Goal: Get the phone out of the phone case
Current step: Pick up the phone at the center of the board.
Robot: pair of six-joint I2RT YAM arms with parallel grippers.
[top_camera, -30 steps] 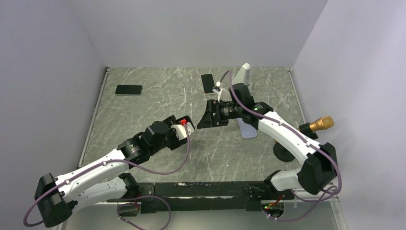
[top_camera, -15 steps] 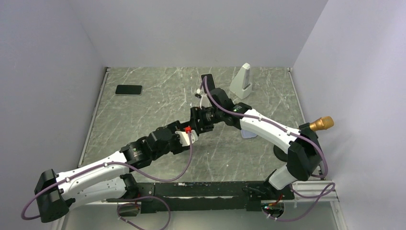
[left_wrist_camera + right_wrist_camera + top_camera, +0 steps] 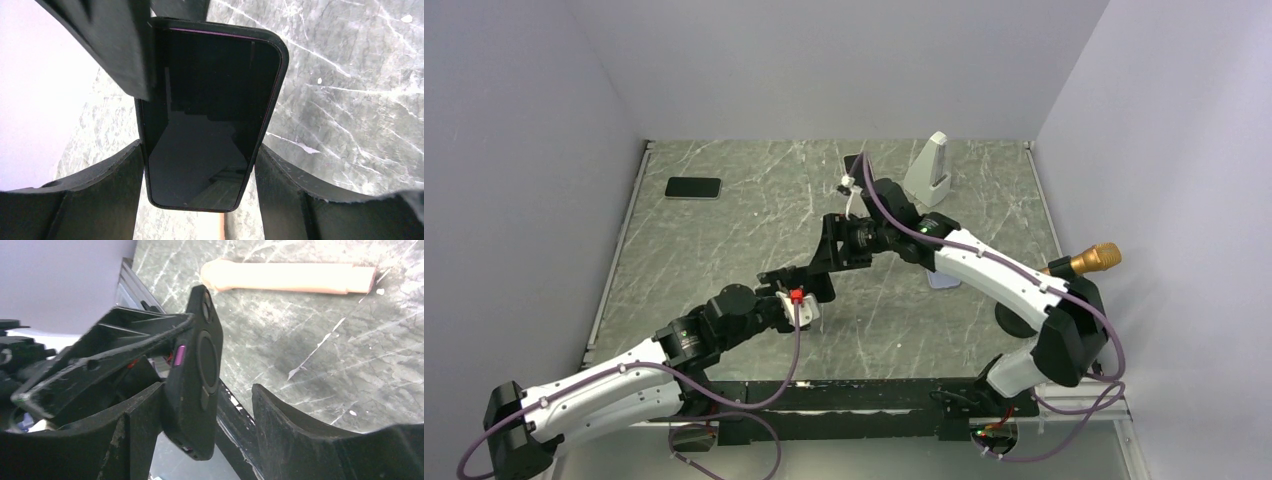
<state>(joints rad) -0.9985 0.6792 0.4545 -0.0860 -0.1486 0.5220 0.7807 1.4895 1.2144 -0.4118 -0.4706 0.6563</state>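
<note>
Table: the grey-green marble top [image 3: 724,230] carries the whole scene. A spare dark phone [image 3: 693,187] lies flat at the far left, well apart from the work.
Arms: the left arm [image 3: 624,370] and the right arm [image 3: 1004,275] meet above the middle of the table. One second ago they were apart, and the left one alone carried the dark object, at about the same place. Now both wrists are at the same object.
Meaning of the change: I judge this as a two-handed hold being set up in the air, so that one side can fix the case while the other works the phone out. The removal itself is not yet begun.
Left gripper [image 3: 199,155]: it stands wide but it is grasping. Its two fingers [image 3: 105,195] press on the two long edges of the case, with the screen turned to its camera.
Right gripper [image 3: 209,390]: it is released, with the jaws apart. One finger [image 3: 142,435] lies against the screen side of the case, and the other finger [image 3: 300,435] stands clear of the back, with a visible gap.
Phone case [image 3: 192,410]: it is black and lifted off the table. Its back shows a camera opening and a round ring.
Phone [image 3: 210,125]: it sits fully inside the case. The screen is dark, and a purple body shows at the top edge and in the side cut-out.
</note>
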